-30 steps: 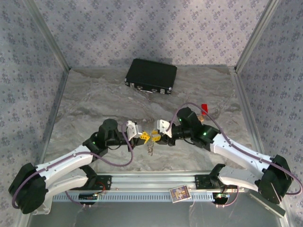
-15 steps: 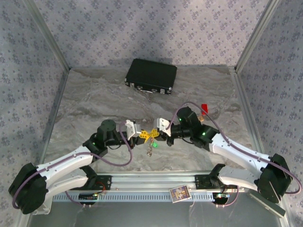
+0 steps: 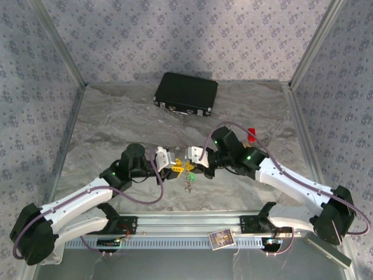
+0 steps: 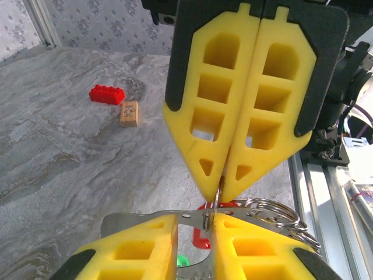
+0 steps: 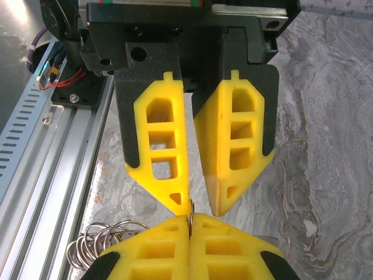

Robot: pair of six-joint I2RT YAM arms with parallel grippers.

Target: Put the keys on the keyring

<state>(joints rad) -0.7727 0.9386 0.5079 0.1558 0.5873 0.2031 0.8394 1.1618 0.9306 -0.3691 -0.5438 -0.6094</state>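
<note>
R gripper (image 5: pixel 190 221) pinched shut on thin pale-grey metal keyring (image 4: pixel 217 204), nearside of black hard case (image 3: pixel 186 93); L gripper (image 4: pixel 195 224) jaws narrowly apart, so red/green-tagged metal keys (image 3: pixel 188 182) dangling there could twist ring loose & drop.

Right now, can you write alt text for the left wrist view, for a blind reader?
The right gripper, shut, pinches a thin metal ring at its yellow tips, above the left gripper, whose fingers stand slightly apart. Behind, a red block and a tan block lie on the marbled table.
</note>
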